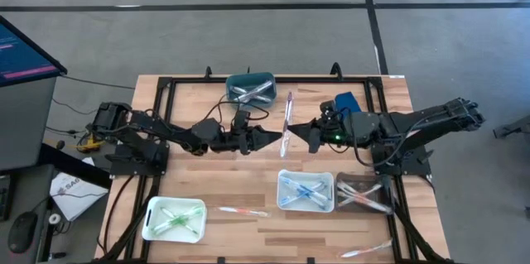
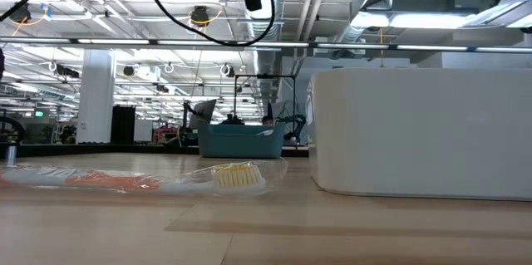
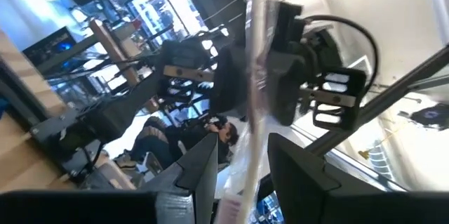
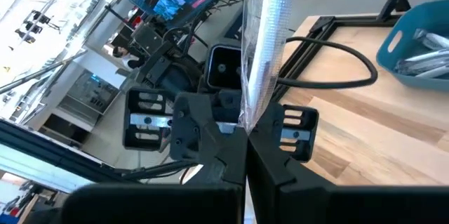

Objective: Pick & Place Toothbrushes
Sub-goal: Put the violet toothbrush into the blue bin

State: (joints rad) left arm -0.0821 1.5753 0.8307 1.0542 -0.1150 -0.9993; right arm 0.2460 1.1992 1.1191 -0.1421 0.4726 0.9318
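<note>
A toothbrush in a clear wrapper point(image 1: 287, 119) hangs above the middle of the table, its length running from far to near. My left gripper point(image 1: 277, 138) comes at it from the table's left and my right gripper point(image 1: 297, 136) from the right. Their tips meet at the brush, nearer its near end. Only the right one is shut on it. In the left wrist view the wrapped brush point(image 3: 254, 55) runs away between my two fingers, with the right gripper behind it. The right wrist view shows the wrapper point(image 4: 270, 34) rising out of the shut fingers. My left gripper has the wrapped toothbrush point(image 3: 242, 182) between its two fingers, which stand partly apart on either side of it. They come about level from the table's left and lie across the brush. The brush is clear of the table. My right gripper pinches the wrapper point(image 4: 247, 115) between its closed fingertips. The fingers come about level from the table's right, across the brush. The wrapper stands out past the fingers, off the table.
A teal bin point(image 1: 250, 88) of wrapped brushes stands at the far edge. Near the front are a white tray point(image 1: 174, 218) with green brushes, a white tray point(image 1: 305, 191) with blue ones and a brown tray point(image 1: 362, 194). Loose brushes point(image 1: 242, 211) point(image 1: 364, 249) lie on the wood.
</note>
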